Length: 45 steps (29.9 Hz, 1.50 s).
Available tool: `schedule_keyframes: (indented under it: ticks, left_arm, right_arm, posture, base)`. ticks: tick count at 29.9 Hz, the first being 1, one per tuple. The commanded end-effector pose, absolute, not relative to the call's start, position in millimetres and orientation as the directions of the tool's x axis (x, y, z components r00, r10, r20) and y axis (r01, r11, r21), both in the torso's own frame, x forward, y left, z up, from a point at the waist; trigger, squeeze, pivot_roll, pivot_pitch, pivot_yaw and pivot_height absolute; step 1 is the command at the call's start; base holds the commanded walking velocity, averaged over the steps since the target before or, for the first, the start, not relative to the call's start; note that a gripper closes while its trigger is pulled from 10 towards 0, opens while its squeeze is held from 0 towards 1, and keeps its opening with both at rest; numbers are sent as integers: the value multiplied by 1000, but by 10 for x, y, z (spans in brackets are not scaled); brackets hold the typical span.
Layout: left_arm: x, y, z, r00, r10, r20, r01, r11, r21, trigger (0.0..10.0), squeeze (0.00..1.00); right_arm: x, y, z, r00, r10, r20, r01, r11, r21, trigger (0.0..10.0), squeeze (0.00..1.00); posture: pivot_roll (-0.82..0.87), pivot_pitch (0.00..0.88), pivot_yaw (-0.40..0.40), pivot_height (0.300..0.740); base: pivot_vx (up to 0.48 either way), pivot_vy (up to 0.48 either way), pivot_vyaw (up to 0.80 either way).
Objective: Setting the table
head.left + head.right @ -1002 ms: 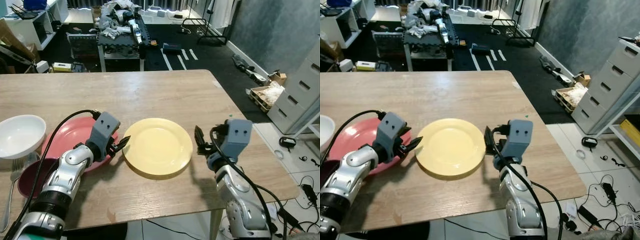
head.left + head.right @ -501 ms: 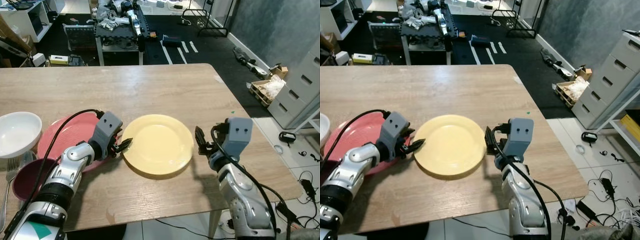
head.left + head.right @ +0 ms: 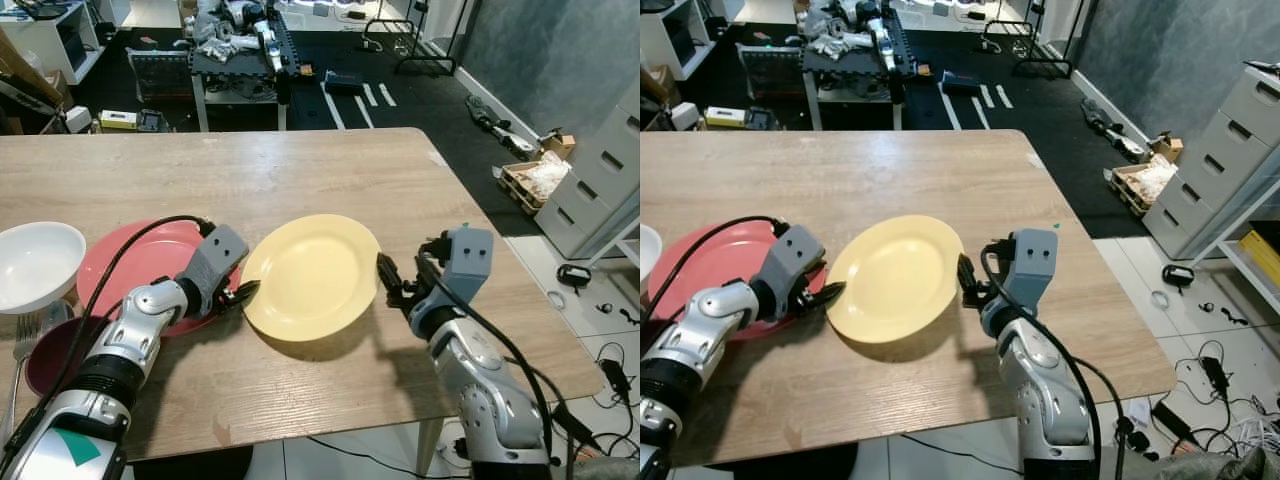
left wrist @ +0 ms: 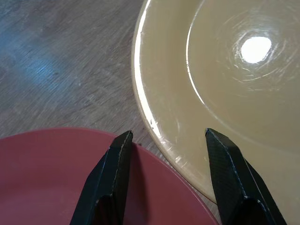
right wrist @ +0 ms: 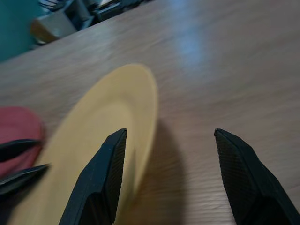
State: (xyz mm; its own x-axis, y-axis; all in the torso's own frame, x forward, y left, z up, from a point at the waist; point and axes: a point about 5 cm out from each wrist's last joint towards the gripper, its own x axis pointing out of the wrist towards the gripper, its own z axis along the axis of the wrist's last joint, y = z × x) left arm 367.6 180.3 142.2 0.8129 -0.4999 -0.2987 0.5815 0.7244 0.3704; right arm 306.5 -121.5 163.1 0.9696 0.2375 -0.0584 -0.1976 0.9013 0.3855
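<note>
Yellow plate on wooden table, tilted, 3 o'clock rim raised. Left gripper at 9 o'clock, right gripper at 3 o'clock, both spread, nothing grasped. Best: close evenly, lift level.

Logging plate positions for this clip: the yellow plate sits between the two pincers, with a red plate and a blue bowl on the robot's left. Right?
Not quite: the bowl is white, not blue, as the left eye view shows. The yellow plate does sit between the left pincer and right pincer, with the red plate on the robot's left.
</note>
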Motion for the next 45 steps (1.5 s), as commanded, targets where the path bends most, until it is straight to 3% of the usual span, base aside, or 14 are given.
schedule_keyframes:
  ticks: [1,10,11,12,13,14,15,24,38,45]
  left_arm:
    - [3611,1873,1211,791,-466,-396,600,718,352,10000,0]
    - [3615,1868,1203,788,-467,-400,604,714,355,10000,0]
    - [3614,1872,1199,789,-466,-401,603,715,355,10000,0]
    - [3614,1872,1198,789,-466,-401,603,715,355,10000,0]
    - [3614,1874,1197,789,-466,-401,602,715,355,10000,0]
    - [3614,1874,1196,789,-466,-400,602,715,356,10000,0]
    - [3613,1878,1193,789,-465,-401,602,715,356,10000,0]
    - [3604,1890,1164,791,-460,-403,599,718,354,10000,0]
    - [3631,1878,1202,799,-463,-384,592,721,361,10000,0]
    - [3696,1886,1411,841,-464,-279,540,758,367,10000,0]
  right_arm:
    - [3055,-1212,1623,963,259,-71,-205,880,428,10000,0]
    - [3009,-1002,1426,904,386,-181,-217,782,584,10000,0]
    - [2996,-933,1394,889,417,-189,-221,753,620,9294,0]
    - [2993,-921,1390,885,424,-191,-221,745,629,9294,0]
    - [2992,-904,1384,882,431,-190,-220,734,642,3804,0]
    - [2992,-896,1381,881,434,-190,-219,729,649,3804,0]
    - [2991,-878,1373,876,442,-192,-219,720,659,196,0]
    - [2965,-788,1327,852,492,-180,-218,646,731,0,0]
    - [2976,-807,1352,857,490,-161,-221,632,743,0,0]
    - [2981,-819,1410,873,470,-127,-233,632,739,0,0]
  posture:
    - [-44,100,20,740]
    - [-40,95,17,740]
    - [-38,93,16,740]
    - [-38,93,16,740]
    - [-37,92,16,740]
    - [-36,92,16,740]
    - [-35,90,15,740]
    - [-33,81,11,740]
    - [-33,67,13,740]
    - [-25,59,27,740]
  base:
    - [0,0,0]
    - [0,0,0]
    - [0,0,0]
    - [0,0,0]
    - [0,0,0]
    - [0,0,0]
    - [0,0,0]
    - [0,0,0]
    - [0,0,0]
    - [0,0,0]
